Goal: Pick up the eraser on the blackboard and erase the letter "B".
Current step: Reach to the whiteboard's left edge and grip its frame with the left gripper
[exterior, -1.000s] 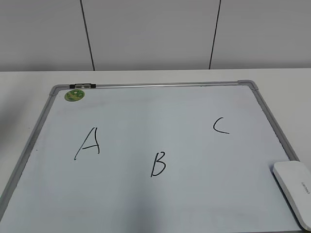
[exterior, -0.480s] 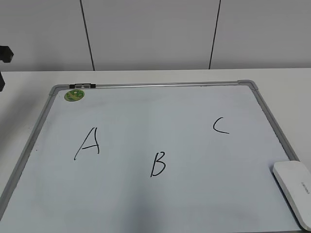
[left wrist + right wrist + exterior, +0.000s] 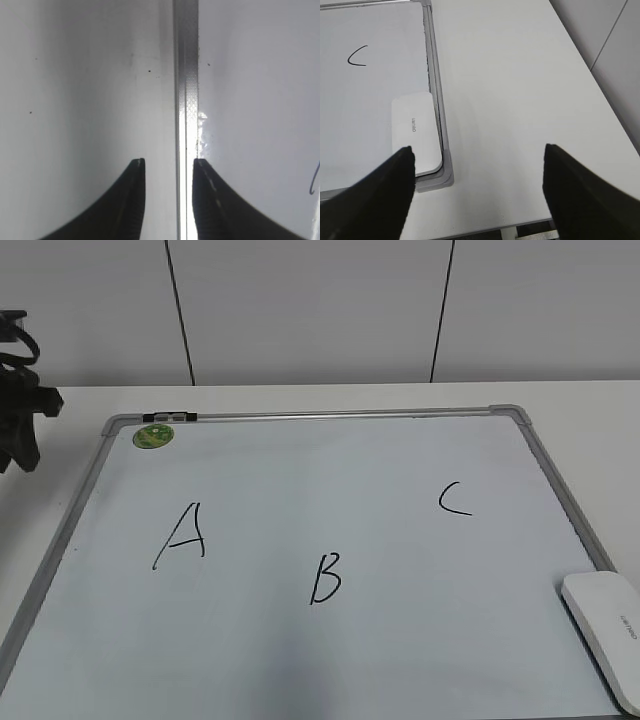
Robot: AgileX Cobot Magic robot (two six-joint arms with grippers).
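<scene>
Eraser first: the white, glossy, rounded plastic eraser (image 3: 604, 632) lies untouched in the near right corner of the pale blue-white blackboard with its silver-grey metal frame (image 3: 300, 415), tucked against the frame's right rail. Nothing holds it. The thin black hand-drawn letter "B" (image 3: 325, 578) sits intact near the middle of the board, with the black "A" (image 3: 182, 535) to its left and the black "C" (image 3: 454, 499) up to its right, both clean too. So by the look of it nothing is done: the pickup and the wipe both lie ahead.

The right end effector (image 3: 475, 185) hangs above the board's corner with its dark fingers spread wide and nothing between them; in the right wrist view the eraser (image 3: 415, 132) shows just beside the left finger, so a short move inward and down looks like the next job. The left end effector (image 3: 169, 200) hovers over the board's left rail, fingers slightly apart and empty, and shows as a dark shape at the left edge of the exterior view over the white worktop (image 3: 580, 405). A small round green magnet (image 3: 153, 436) sits in the far left corner.
</scene>
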